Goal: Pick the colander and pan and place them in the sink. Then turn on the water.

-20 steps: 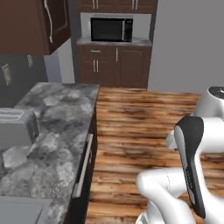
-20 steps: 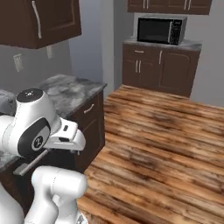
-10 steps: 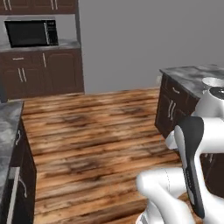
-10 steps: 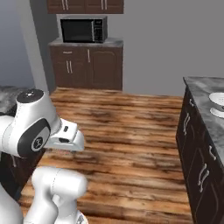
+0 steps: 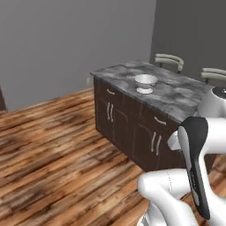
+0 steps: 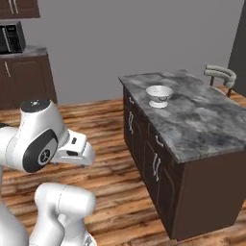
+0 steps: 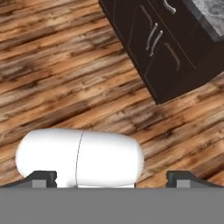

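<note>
My gripper (image 7: 111,177) is wide open and holds nothing; it hangs above the wooden floor (image 7: 65,78), beside the dark cabinet front of the island (image 6: 192,120). The colander (image 6: 159,95) stands upright on the island's grey marble top, near the edge over the drawers. The floor in front of the island is free, up to the grey wall (image 6: 134,38).

I see a plain grey wall (image 5: 66,39) across the top of both base frames, wood plank floor (image 5: 53,150) below. Dark-cabinet island (image 6: 158,158) with grey marble top (image 6: 192,110) sits centre-right. Chair backs (image 5: 168,59) peek behind it, upper right. Microwave (image 6: 10,38) on dark cabinets, upper left of the right base frame.
</note>
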